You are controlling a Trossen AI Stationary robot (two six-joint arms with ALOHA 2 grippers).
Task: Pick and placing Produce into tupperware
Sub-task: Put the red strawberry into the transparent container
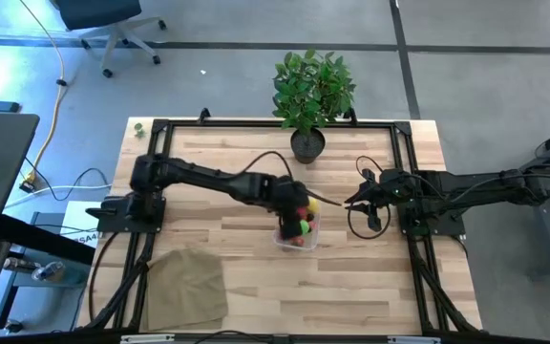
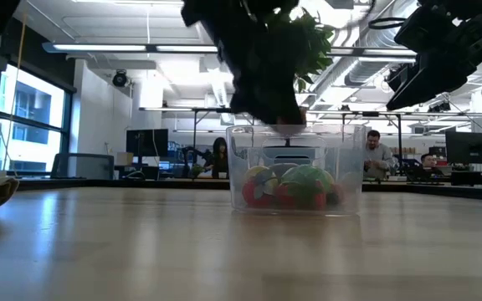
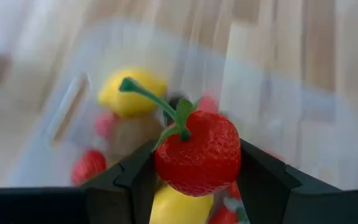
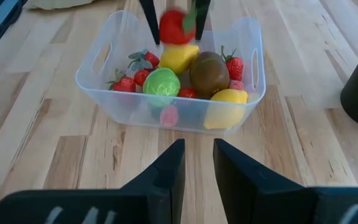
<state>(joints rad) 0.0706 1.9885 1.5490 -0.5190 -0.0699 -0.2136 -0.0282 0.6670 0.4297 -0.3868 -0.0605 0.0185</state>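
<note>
Above the small clear plastic rectangular container (image 4: 173,81) at mid-tabletop (image 1: 246,277), the left pincer (image 3: 194,180) is gripping a red toy strawberry (image 3: 197,152); the right pincer (image 4: 196,163) is hovering nearby, slightly apart, holding nothing.

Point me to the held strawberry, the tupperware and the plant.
strawberry (image 3: 197,154), left wrist view, red body between the fingers
tupperware (image 4: 135,111), right wrist view, near clear wall
plant (image 1: 313,86), high view, leaves

Produce (image 4: 185,78) in tupperware (image 4: 104,93) before plant (image 1: 313,91)
</note>
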